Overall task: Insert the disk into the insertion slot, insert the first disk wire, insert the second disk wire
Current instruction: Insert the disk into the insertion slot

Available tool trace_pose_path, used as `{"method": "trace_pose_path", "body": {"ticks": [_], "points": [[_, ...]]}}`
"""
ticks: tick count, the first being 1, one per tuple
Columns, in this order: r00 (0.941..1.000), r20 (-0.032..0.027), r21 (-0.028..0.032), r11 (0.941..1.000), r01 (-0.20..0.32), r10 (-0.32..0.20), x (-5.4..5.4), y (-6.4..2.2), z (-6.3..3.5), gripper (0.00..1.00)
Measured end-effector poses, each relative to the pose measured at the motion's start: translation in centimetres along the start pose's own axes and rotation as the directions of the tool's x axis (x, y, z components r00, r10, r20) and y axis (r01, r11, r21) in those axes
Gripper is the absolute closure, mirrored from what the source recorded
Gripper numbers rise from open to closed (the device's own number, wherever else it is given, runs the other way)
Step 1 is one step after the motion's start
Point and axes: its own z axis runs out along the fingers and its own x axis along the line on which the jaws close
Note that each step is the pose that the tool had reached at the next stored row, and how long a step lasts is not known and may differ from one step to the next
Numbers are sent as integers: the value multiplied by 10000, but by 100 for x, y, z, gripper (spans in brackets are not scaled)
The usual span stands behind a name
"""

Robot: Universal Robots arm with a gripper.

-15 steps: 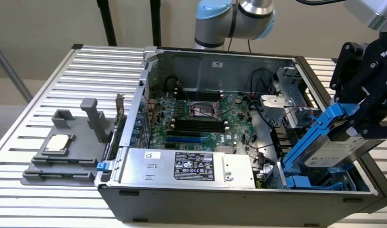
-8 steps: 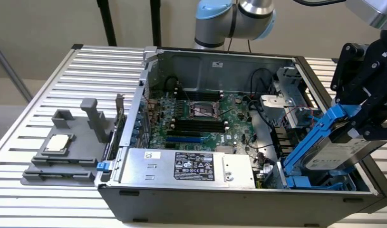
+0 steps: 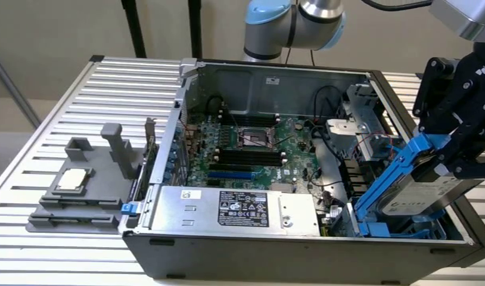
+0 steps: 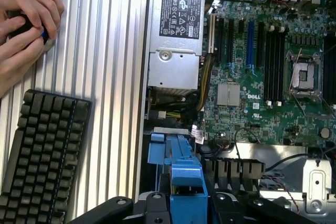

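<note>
My gripper (image 3: 456, 162) is shut on the disk (image 3: 423, 199), a silver-grey drive with a white label in a blue carrier frame (image 3: 395, 173). It hangs tilted over the open computer case's corner at the exterior view's right. The disk's lower end reaches down into the insertion slot (image 3: 409, 231), a cage with blue rails in that corner. In the wrist view the blue carrier (image 4: 186, 182) sits between my black fingers (image 4: 152, 205), above the slot's blue rails (image 4: 160, 150). Thin red and black cables (image 3: 375, 142) lie just behind the cage; I cannot tell which are the disk wires.
A silver power supply with a black label (image 3: 238, 208) fills the case's front beside the slot, with the motherboard (image 3: 251, 149) behind it. A grey fixture holding a chip (image 3: 71, 182) stands on the slatted table. A keyboard (image 4: 42, 156) and a person's hands (image 4: 23, 19) are alongside the case.
</note>
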Motion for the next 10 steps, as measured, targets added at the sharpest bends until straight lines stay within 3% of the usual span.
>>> {"method": "trace_pose_path", "body": {"ticks": [10], "points": [[10000,-1,-2,10000,36,-36,-22,0,58,68]]}}
